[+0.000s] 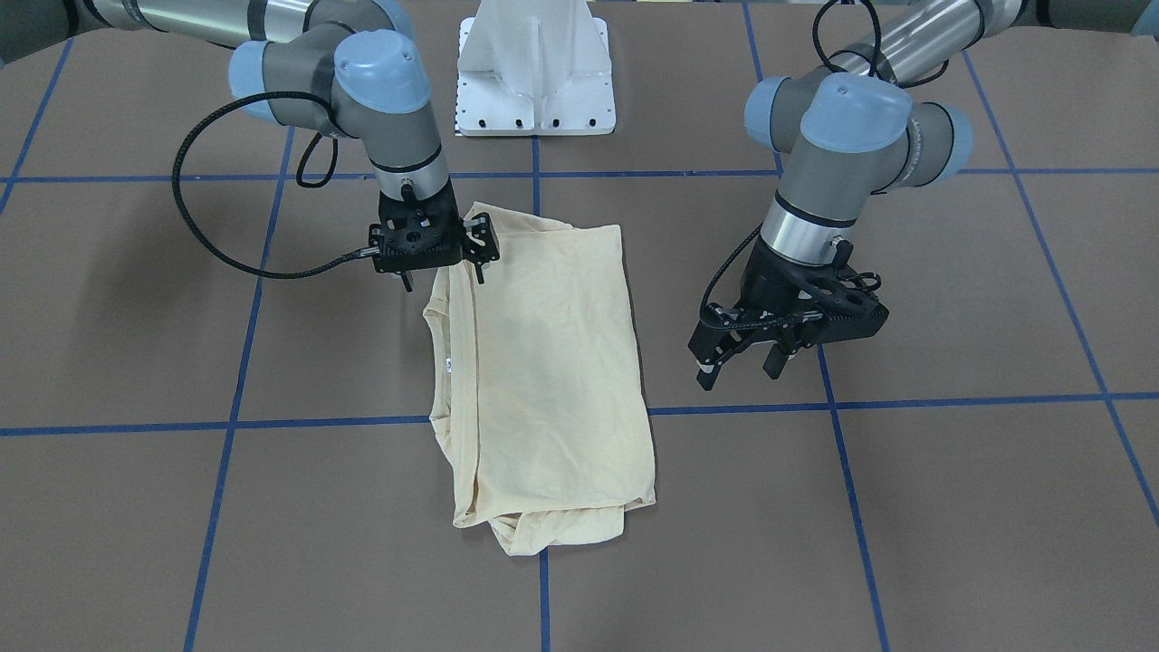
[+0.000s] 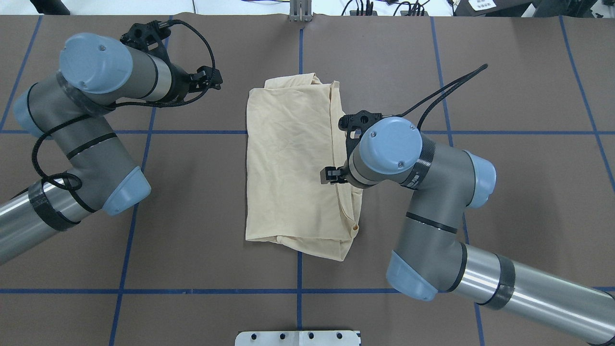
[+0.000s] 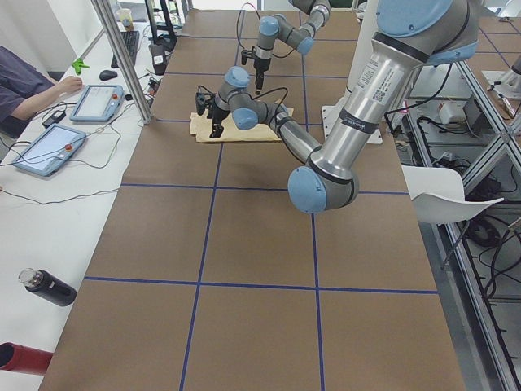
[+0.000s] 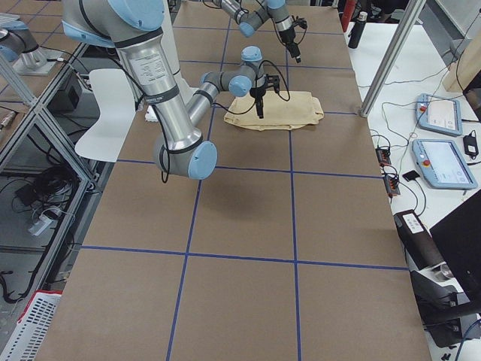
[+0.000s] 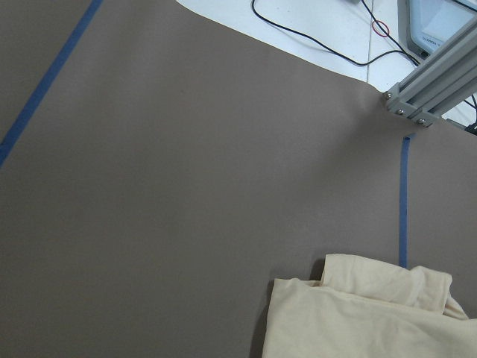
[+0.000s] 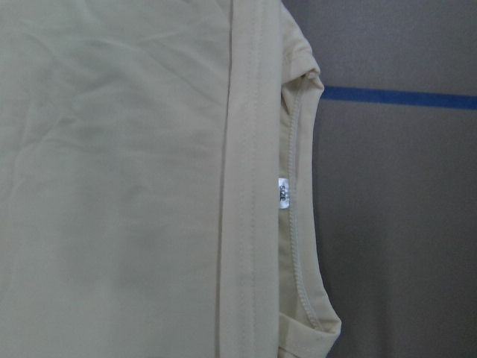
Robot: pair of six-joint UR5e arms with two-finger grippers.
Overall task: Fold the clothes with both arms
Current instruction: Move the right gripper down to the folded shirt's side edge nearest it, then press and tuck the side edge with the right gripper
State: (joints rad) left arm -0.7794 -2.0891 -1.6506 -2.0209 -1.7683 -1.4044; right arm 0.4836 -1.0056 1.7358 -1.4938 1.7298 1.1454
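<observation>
The pale cream shirt (image 1: 543, 362) (image 2: 288, 163) lies folded into a long rectangle at the table's middle, plain side up. Its collar and small white neck label (image 6: 283, 192) show along one long edge. My right gripper (image 1: 444, 276) points straight down over that edge near the collar. It is open, with one finger on each side of that edge. It does not touch the cloth. My left gripper (image 1: 741, 369) (image 2: 211, 80) hangs open over bare table on the shirt's other side, clear of it. In the left wrist view only a corner of the shirt (image 5: 358, 313) shows.
The white pedestal base (image 1: 534, 81) stands at the robot's edge. Blue tape lines (image 1: 543, 172) grid the brown table. A side bench holds control tablets (image 3: 98, 102), with a person's arm (image 3: 37, 85) beside them. A metal post (image 5: 432, 82) rises at the far edge.
</observation>
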